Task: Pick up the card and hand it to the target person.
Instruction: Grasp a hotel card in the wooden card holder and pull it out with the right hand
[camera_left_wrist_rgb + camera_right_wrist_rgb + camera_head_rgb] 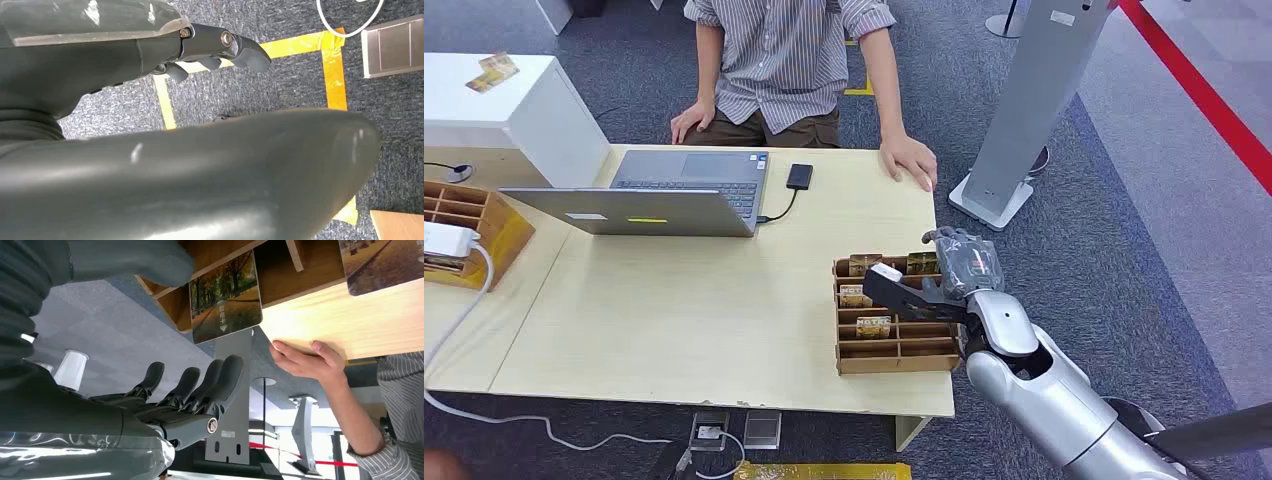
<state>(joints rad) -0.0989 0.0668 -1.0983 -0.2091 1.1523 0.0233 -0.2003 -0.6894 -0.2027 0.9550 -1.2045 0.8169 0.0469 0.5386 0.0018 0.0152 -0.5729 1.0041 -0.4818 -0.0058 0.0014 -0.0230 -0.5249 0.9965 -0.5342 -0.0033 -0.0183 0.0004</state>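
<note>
While my right hand (959,268) hovers with fingers spread over the slotted wooden rack (894,357), a glossy rectangular card (226,296) juts out; my left hand (210,50), open, holds nothing.

bare tabletop (694,300) between card rack (894,345) and laptop (674,195), person's hand (911,160) resting at far edge

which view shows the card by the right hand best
The right wrist view: the card is close up, its tree picture and print plain, standing in the wooden rack just beyond the right hand. The head view shows the cards as small shapes in the rack, partly behind that hand. The left wrist view looks at the floor.
</note>
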